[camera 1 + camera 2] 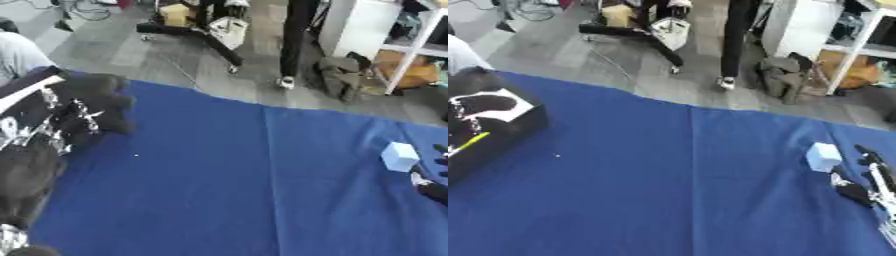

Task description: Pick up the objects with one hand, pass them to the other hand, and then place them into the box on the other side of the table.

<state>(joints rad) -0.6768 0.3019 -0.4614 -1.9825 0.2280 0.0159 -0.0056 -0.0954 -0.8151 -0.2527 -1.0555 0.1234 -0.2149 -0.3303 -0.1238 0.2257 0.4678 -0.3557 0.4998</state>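
While the right hand (868, 175) hovers with fingers spread beside the pale blue cube (824, 156) | grasp advice: curl squarely around opposite faces | left hand (87, 107): finger state unclear | black box (487, 127) far left.

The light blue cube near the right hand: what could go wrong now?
The light blue cube lies close to the table's far edge, so a nudge from the right hand could push it off. The hand's fingers sit beside the cube, not around it, so a grasp may slip. The black box is far left, so a handover is needed.
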